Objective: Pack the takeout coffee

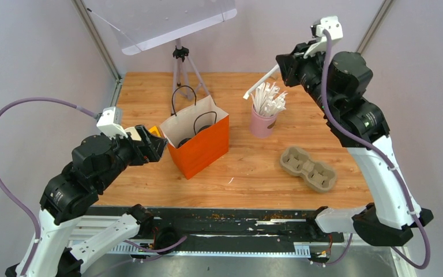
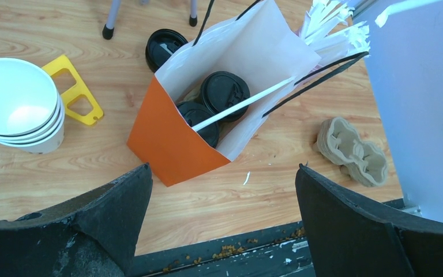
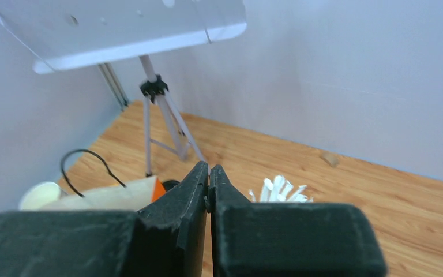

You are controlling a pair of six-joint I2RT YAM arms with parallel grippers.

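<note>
Standing in the orange bag [image 2: 167, 144], two lidded cups [image 2: 225, 92] sat beyond the wide-open, empty left fingers [image 2: 109, 213]; right fingers [image 3: 190, 196] pinched a straw [image 1: 259, 83].

Just ahead of my left gripper [image 2: 222, 173] stands an orange paper bag [image 2: 167, 144]; right of it a brown pulp tray [image 2: 352, 151], left a yellow plastic piece [image 2: 75, 92].

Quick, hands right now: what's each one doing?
Left hand: open, holding nothing.
Right hand: closed on a white straw.
</note>
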